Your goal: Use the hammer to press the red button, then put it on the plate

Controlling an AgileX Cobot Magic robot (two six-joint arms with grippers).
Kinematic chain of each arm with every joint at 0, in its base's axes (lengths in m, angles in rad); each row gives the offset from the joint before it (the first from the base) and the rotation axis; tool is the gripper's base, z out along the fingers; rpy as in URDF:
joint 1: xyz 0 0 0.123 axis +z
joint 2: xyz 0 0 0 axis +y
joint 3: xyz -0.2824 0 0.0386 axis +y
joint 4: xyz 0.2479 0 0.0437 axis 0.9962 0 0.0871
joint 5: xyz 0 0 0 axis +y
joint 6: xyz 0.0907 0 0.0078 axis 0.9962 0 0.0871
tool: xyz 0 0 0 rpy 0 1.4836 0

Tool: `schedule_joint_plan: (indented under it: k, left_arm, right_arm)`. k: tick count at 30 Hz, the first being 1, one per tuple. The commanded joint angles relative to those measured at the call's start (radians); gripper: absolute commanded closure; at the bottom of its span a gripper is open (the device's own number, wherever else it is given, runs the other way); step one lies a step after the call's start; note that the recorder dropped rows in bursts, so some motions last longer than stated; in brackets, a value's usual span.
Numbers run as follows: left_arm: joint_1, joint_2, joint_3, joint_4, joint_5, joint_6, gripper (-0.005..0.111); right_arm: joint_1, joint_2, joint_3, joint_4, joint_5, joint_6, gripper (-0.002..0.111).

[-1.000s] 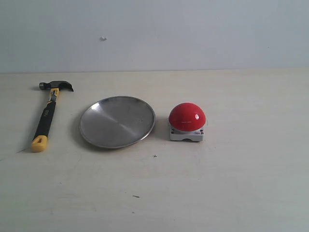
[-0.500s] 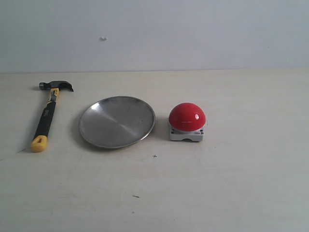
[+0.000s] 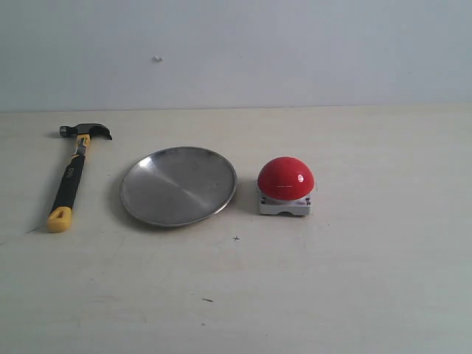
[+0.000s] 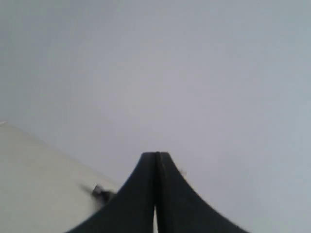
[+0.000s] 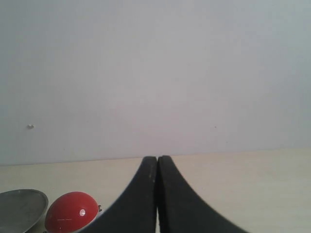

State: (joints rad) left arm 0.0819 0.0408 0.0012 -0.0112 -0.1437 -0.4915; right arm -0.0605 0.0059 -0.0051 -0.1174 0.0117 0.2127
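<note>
Hammer [image 3: 71,179] lies flat at far left of the tabletop [image 3: 354,280], dark head toward the wall [image 3: 295,51], yellow end cap nearest the camera. There is a pale mark on the black grip, too small to read. Plate [image 3: 179,186] sits just right of it, not touching. Red button [image 3: 285,179] is right of the plate, near it but apart. Left tool [image 4: 155,160] has its fingers pressed together on nothing, and right tool [image 5: 157,162] is the same. Neither shows in the exterior view. Nothing has shifted since the earlier frames.
</note>
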Motion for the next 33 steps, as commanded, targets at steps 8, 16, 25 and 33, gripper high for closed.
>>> schedule_joint_plan:
  k: [8, 16, 25, 33]
  left_arm:
    - [-0.002, 0.349, -0.200, 0.011, -0.166, -0.040, 0.107]
    - [-0.002, 0.432, -0.251, 0.190, -0.168, 0.037, 0.107]
    - [-0.002, 0.452, -0.273, 0.175, -0.071, 0.088, 0.107]
    - [-0.002, 0.542, -0.295, 0.175, -0.228, 0.088, 0.107]
  right_arm:
    - [-0.005, -0.006, 0.005, -0.006, -0.012, -0.002, 0.108]
    - [-0.005, -0.006, 0.005, -0.006, 0.002, -0.002, 0.108]
    - [-0.005, -0.006, 0.005, -0.006, 0.002, -0.002, 0.108]
    - [-0.005, -0.006, 0.005, -0.006, 0.002, -0.002, 0.108]
